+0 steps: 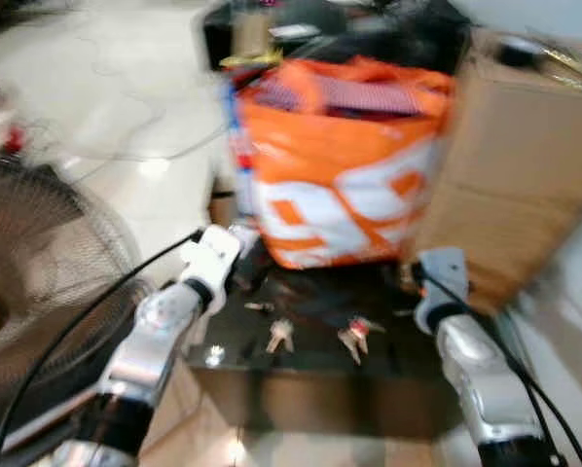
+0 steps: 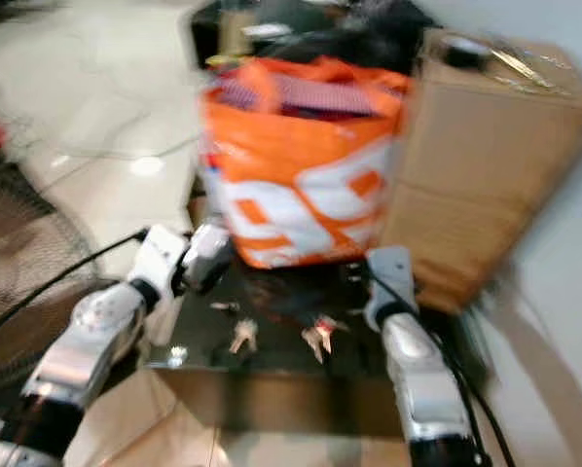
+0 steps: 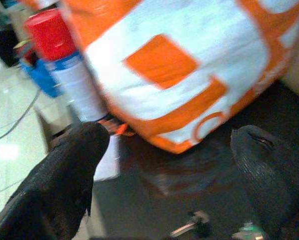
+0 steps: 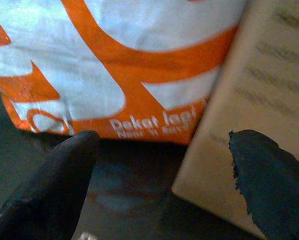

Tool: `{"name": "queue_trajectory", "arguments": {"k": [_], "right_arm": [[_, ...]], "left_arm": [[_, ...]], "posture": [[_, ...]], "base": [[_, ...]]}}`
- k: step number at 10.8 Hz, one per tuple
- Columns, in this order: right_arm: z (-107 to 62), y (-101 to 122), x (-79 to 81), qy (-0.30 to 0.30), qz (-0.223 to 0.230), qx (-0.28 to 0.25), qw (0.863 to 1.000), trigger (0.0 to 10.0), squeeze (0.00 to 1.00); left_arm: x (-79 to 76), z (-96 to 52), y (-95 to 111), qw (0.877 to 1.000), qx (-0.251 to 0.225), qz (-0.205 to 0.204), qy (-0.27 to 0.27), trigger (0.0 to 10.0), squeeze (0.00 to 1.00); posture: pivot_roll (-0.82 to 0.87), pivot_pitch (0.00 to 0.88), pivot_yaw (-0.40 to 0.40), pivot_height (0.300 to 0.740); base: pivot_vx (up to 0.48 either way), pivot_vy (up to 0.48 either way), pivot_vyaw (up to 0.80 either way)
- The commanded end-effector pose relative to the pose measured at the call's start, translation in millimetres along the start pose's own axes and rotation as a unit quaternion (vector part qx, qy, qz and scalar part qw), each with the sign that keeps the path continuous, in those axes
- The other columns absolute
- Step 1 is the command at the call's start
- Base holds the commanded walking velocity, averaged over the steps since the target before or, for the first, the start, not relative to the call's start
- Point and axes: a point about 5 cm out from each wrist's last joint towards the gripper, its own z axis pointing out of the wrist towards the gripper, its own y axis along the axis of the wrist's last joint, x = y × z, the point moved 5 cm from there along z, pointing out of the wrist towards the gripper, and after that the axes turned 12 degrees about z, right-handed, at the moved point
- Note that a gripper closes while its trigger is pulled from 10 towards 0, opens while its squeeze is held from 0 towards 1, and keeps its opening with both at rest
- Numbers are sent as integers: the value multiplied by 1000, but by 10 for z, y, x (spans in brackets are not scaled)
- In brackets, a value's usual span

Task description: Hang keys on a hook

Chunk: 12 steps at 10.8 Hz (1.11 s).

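Keys (image 1: 353, 337) before orange bag (image 1: 340, 165)

orange bag (image 4: 114, 60) | white print: "Dekat lagi" | smaller line beneath unreadable

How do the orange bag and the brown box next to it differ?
The orange bag is soft, crumpled and printed orange and white; the cardboard box is stiff, flat-sided and plain brown. The bag is open at the top with striped cloth showing; the box is closed, with things lying on it. Both stand on the dark table behind the keys.
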Motion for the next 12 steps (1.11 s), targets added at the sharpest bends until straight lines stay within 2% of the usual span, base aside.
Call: {"name": "queue_trajectory", "arguments": {"k": [1,3,5,6,7,8,9,10,11,12], "right_arm": [[-6,-1,-57,-13,1,-1,1000,10000,1000],[3,-13,-77,-13,-7,3,1000,10000,1000],[20,-29,-92,-8,-22,11,1000,10000,1000],[40,-66,-74,3,-28,27,999,10000,1000],[73,-188,-44,18,-48,67,996,10000,961],[87,-377,28,51,-46,118,991,10000,90],[87,-508,40,59,-34,149,986,10000,0],[82,-682,43,65,-36,192,978,10000,0],[78,-787,98,77,-31,214,973,10000,0],[76,-910,136,77,-14,231,970,10000,0]], "left_arm": [[-9,19,26,1000,-4,2,-3,10000,71],[-24,30,31,1000,-5,4,-6,10000,67],[-70,33,13,1000,-2,10,-18,10000,59],[-111,36,19,999,-6,9,-31,10000,55],[-195,42,21,998,-7,15,-56,10000,55],[-284,54,-1,997,-1,22,-79,10000,59],[-381,39,-24,994,0,23,-104,10000,51],[-539,-13,-109,988,14,38,-148,10000,47],[-637,-118,-225,981,34,68,-180,10000,47],[-695,-235,-289,976,43,78,-199,10000,51]], "posture": [[-100,0,38,740],[-101,0,37,740],[-102,0,36,740],[-110,0,42,740],[-130,0,56,740],[-155,0,64,740],[-160,0,59,740],[-158,0,37,740],[-155,0,26,740],[-149,0,22,740]], "base": [[300,0,0],[272,0,0],[0,0,0],[0,0,0],[0,0,0],[0,0,0],[0,0,0],[0,0,0],[0,0,0],[0,0,0]]}}
